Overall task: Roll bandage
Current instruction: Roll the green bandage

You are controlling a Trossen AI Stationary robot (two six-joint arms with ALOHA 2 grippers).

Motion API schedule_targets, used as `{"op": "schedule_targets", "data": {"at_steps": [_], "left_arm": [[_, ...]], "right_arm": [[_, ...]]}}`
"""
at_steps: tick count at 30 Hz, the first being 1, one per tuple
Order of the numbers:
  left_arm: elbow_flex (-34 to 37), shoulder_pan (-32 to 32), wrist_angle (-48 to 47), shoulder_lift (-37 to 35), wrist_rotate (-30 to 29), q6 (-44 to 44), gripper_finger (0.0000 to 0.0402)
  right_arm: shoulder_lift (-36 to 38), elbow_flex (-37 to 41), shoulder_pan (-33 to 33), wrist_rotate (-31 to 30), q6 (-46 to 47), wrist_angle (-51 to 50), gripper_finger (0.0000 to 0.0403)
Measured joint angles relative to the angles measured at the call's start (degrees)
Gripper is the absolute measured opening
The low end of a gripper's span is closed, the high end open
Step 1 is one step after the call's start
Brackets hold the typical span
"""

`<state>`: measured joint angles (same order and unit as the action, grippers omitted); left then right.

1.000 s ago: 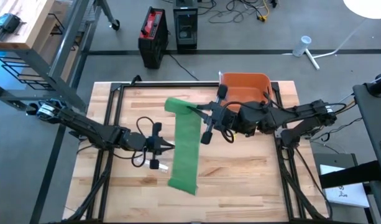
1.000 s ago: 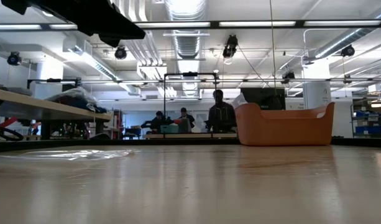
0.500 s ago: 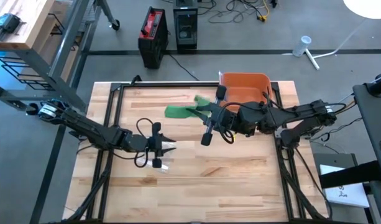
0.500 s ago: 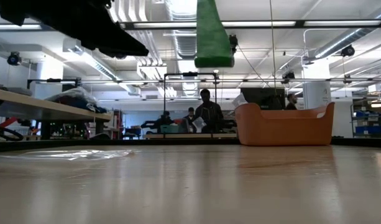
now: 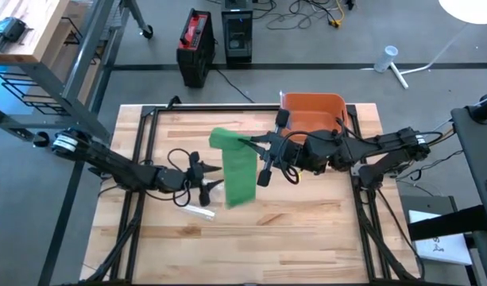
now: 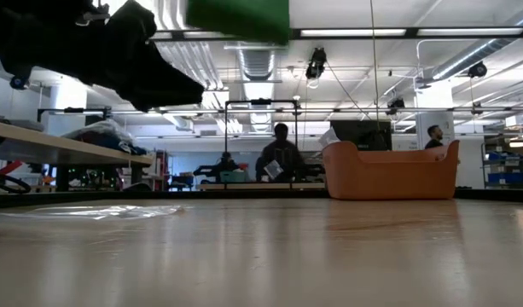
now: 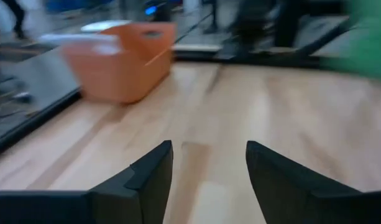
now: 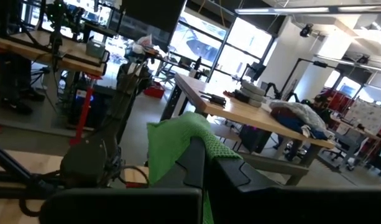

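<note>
The green bandage is a long strip hanging in the air over the middle of the table, with my right gripper shut on its top end. In the low view its lower end shows high above the tabletop. My left gripper stands open just left of the strip, lower down, with nothing between its fingers. The left wrist view shows the bandage only as a green blur to one side. My right gripper pinches the bandage's top end between its two shut fingers. The fingers lie level and come from the table's right side. The cloth bunches over the fingertips, and the rest of the strip hangs slack below, clear of the table.
An orange bin stands at the table's far edge, right of the middle. A small white piece lies on the wood just near of my left gripper. Black frame rails run along the table's left and right sides.
My left gripper has opened, sunk lower and tipped. The strip, stretched out toward the near edge a second ago, has swung up toward the far side and back. It still hangs from my right gripper alone.
</note>
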<state>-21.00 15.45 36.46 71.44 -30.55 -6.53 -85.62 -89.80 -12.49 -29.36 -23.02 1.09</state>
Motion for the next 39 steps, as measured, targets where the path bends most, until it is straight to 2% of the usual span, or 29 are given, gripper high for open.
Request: {"op": "schedule_targets", "data": {"at_steps": [4, 10, 21, 26, 32, 39], "left_arm": [[0.1, 0.2, 7.6, 3.8, 6.1, 2.8, 0.019], [-3.7, 0.3, 11.3, 9.2, 9.1, 6.6, 0.0179], [-9.4, 0.0, 10.6, 16.5, 8.4, 8.6, 0.0194], [-8.7, -2.1, 10.8, 16.6, 4.6, 3.1, 0.02], [-8.2, -4.6, 14.4, 18.3, 4.5, 0.1, 0.021], [-10.2, -4.6, 18.2, 23.3, 6.7, 2.4, 0.0222]], "right_arm": [[0.0, 0.0, 0.0, 0.0, -0.2, 0.0, 0.0], [0.0, 0.0, 0.0, 0.0, -1.2, -0.2, 0.0], [0.0, 0.0, 0.0, -0.2, -1.0, -0.6, 0.0], [0.0, 0.0, 0.0, -0.2, -1.0, -1.2, 0.0], [0.0, 0.0, 0.0, -0.2, -1.0, -1.2, 0.0], [0.0, 0.0, 0.0, -0.1, -1.0, -1.3, 0.0]]}}
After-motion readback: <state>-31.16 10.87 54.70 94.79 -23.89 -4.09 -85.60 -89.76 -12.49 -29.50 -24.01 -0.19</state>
